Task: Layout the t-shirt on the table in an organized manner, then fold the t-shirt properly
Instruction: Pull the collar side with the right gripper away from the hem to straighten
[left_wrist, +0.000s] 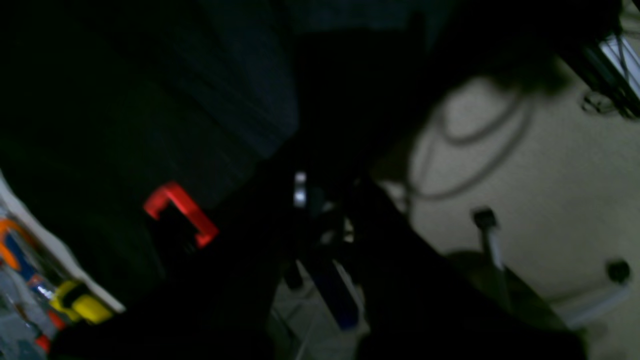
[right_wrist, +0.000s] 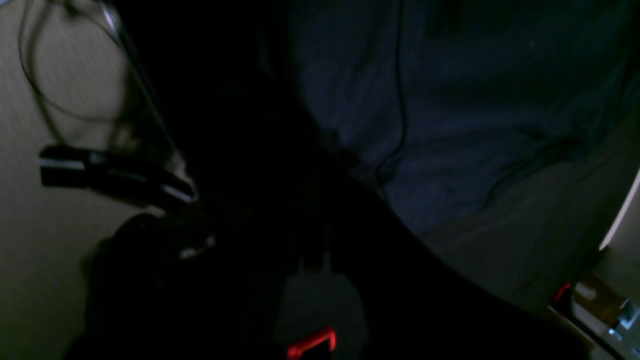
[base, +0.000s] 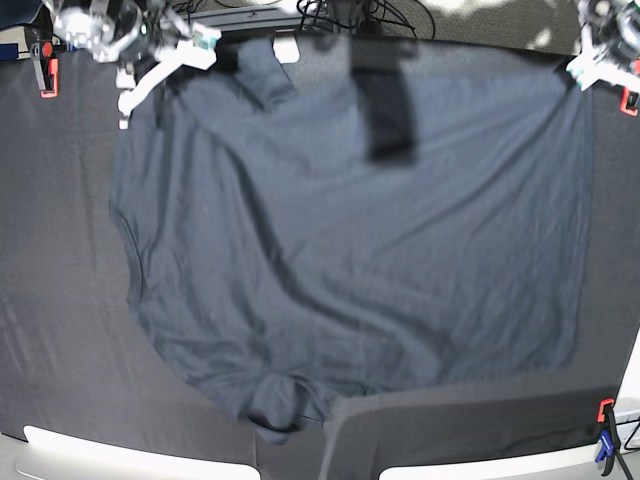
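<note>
T-shirt (base: 350, 270) fabric, dark slate-blue, lies spread over the black-covered bench (base: 60, 340) in the base view. Its long axis runs from left to right in that picture: the collar side with one sleeve (base: 275, 405) near the front edge is at the left, and the straight hem is at the right. A second sleeve (base: 262, 65) points toward the far edge. The right tool (base: 150, 60) is at the far left corner of the cloth, and the left tool (base: 590, 65) is at the far right corner; both are blurred there. Both tools are clenched, each at a far corner of the shirt, but I cannot tell from the pictures if cloth is really between the fingers. A dark strap-like shape (base: 385, 105) hangs over the far middle of the shirt. Red clamps (base: 45, 75) sit on the bench edges.

Left wrist view is very dark. It shows a part of the t-shirt (left_wrist: 235, 85) at the top, a red clamp (left_wrist: 182, 212) on the bench cloth, and pale floor (left_wrist: 565, 190) with cables.

Right wrist view is also dark. Wrinkled shirt fabric (right_wrist: 450, 110) fills the upper right, the black bench cloth (right_wrist: 520, 240) lies below it, and a red clamp (right_wrist: 312, 342) is at the bottom. The tool itself is lost in shadow in this view.
</note>
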